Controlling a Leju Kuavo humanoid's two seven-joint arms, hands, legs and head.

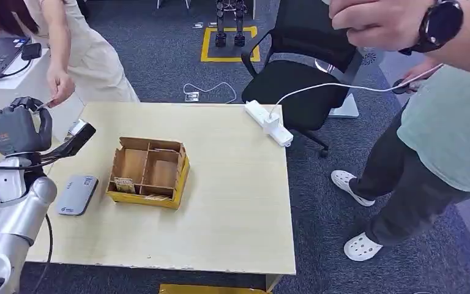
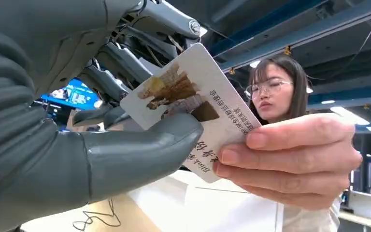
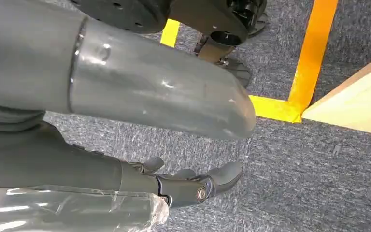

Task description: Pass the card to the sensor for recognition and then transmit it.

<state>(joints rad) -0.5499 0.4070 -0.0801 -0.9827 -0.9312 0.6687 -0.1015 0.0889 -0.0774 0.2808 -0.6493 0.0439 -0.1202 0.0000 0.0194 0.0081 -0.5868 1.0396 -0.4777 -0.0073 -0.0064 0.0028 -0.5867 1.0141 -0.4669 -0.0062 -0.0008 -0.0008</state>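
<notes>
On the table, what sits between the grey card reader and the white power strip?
The cardboard box with dividers sits between the card reader and the power strip, as the head view shows; bare tabletop runs from box to strip.

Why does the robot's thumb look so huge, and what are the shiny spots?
Left wrist view: the grey thumb sits right at the camera, pinching the white picture card. Right wrist view: glare streaks the right hand's smooth grey cover.
</notes>
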